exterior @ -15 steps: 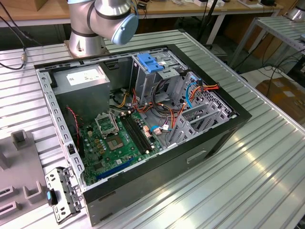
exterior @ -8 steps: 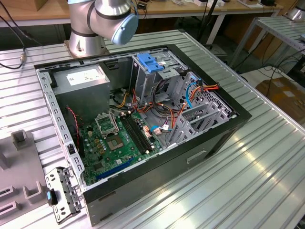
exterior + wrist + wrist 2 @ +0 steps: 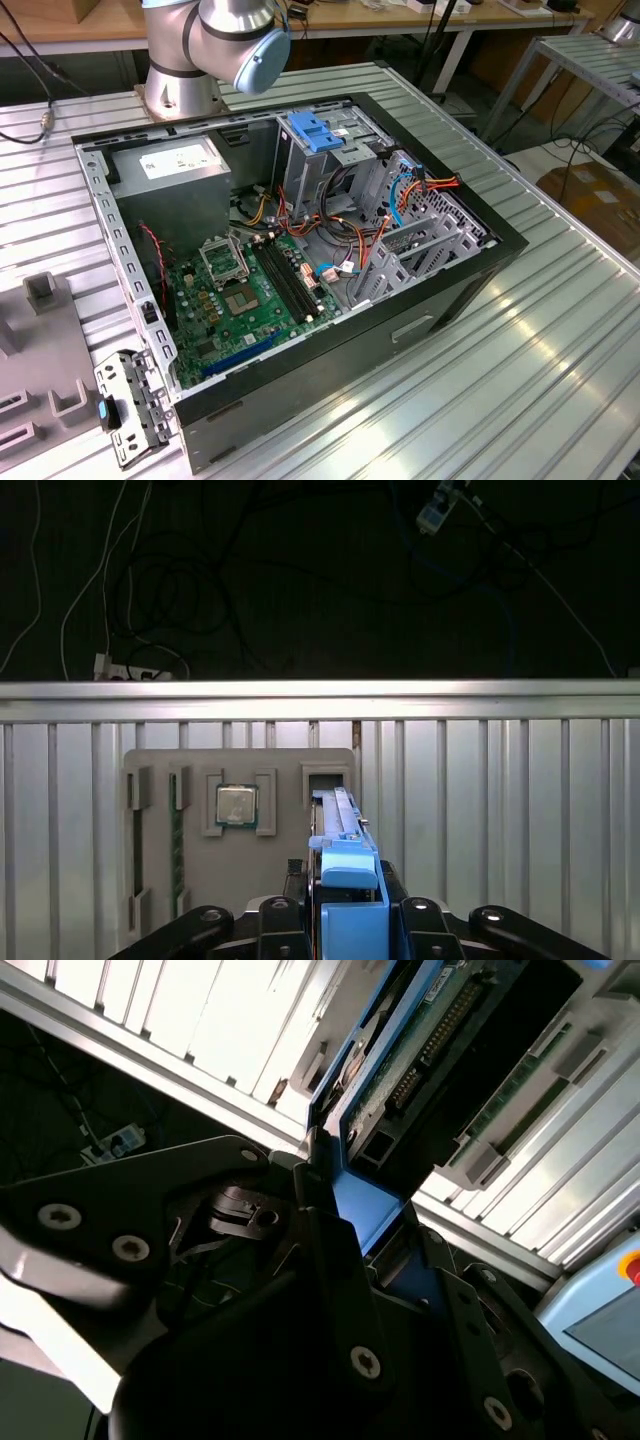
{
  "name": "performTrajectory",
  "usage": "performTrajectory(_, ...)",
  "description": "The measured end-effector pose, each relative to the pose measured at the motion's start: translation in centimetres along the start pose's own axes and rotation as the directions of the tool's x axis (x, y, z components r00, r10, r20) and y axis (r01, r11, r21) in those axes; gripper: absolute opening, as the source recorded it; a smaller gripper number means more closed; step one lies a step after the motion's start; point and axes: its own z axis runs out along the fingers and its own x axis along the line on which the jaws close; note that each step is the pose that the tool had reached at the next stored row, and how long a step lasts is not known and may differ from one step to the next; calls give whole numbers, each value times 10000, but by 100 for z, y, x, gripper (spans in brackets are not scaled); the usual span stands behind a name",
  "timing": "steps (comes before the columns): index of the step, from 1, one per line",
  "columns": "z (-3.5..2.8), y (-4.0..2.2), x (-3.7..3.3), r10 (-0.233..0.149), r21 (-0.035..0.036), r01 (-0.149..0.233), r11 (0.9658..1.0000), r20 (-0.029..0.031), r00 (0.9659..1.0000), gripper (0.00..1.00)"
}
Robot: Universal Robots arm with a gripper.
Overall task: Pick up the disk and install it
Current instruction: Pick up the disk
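Your gripper [image 3: 348, 932] is clamped snug on the disk [image 3: 340, 825], with its fingers tight against either side and the drive held edge-on. The disk sits over the grey holder plate [image 3: 260, 870] on the slatted table [image 3: 500, 820]. Its far end is at the plate's slot, near the CPU chip [image 3: 236, 805]. Can't tell if it's touching the slot.

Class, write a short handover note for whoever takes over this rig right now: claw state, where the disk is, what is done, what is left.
The claw is shut on the disk, at its blue-railed end.
The disk is edge-on over the grey holder tray; whether it is clear of its slot I cannot tell.
Done: the disk is grasped.
Left: the disk is not yet in the computer case.
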Motion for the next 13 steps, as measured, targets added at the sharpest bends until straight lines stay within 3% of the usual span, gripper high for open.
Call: performTrajectory(13,-96,0,-1,0,-5,0,10000,0,10000,37)
